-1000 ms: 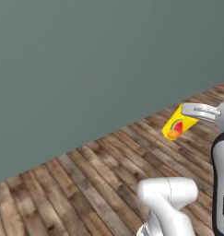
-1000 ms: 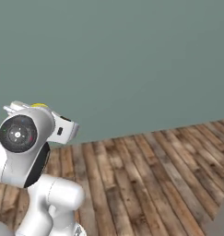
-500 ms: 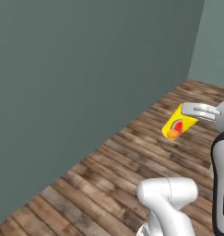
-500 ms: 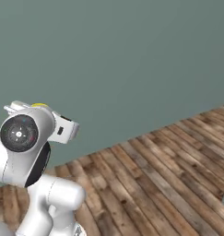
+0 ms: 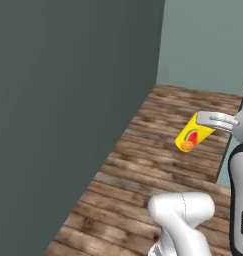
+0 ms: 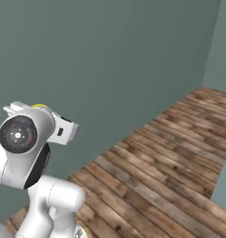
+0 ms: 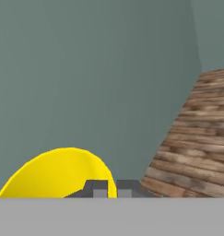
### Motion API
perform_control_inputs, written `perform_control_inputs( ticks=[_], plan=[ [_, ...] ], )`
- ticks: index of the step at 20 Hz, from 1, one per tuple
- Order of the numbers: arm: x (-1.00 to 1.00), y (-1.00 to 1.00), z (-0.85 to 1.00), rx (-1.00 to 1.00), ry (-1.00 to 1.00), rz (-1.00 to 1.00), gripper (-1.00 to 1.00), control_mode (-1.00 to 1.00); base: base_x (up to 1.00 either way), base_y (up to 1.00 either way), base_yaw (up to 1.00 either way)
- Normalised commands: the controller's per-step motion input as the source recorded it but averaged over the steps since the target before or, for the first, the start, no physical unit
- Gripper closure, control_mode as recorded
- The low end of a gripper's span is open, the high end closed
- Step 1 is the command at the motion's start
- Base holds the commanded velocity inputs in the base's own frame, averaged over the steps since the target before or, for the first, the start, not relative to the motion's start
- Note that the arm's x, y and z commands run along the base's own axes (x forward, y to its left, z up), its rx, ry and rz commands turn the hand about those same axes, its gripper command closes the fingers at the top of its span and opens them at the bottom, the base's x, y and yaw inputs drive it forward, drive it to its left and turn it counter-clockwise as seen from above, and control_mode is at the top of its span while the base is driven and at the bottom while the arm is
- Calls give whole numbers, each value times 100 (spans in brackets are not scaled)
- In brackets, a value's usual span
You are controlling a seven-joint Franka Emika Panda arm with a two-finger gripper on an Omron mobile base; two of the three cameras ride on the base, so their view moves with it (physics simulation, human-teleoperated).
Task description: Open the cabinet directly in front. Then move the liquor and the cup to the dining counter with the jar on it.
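The yellow cup (image 5: 191, 136) with a red-orange mark hangs tilted in the air at the right of the left base view. My gripper (image 5: 207, 120) is shut on its rim. In the hand view the cup's yellow side (image 7: 58, 175) bulges at the lower left, right beside the gripper (image 7: 108, 189). A sliver of the cup (image 6: 39, 106) peeks over the wrist in the right base view. The cabinet, the liquor, the dining counter and the jar are out of view.
A dark grey-green wall (image 5: 68, 100) runs close along the left and meets a paler wall (image 5: 208, 45) at a room corner ahead. Wooden plank floor (image 6: 170, 172) stretches toward that corner.
The whole picture has shifted, so the base has moved: the wall now stands nearer on the left and a room corner has come into view. The cup stays in the shut gripper.
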Motion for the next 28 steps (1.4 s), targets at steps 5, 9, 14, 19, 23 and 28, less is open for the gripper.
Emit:
perform_control_inputs(
  ticks=[5,9,14,19,23,28],
  plan=[
    [0,0,0,0,0,0,100,100,100,48,-46],
    [0,0,0,0,0,0,100,100,100,46,-45],
    [0,0,0,0,0,0,100,100,100,46,-51],
    [0,0,0,0,0,0,100,100,100,44,-47],
    [0,0,0,0,0,0,100,100,100,45,-36],
    [0,0,0,0,0,0,100,100,100,44,-33]
  ],
)
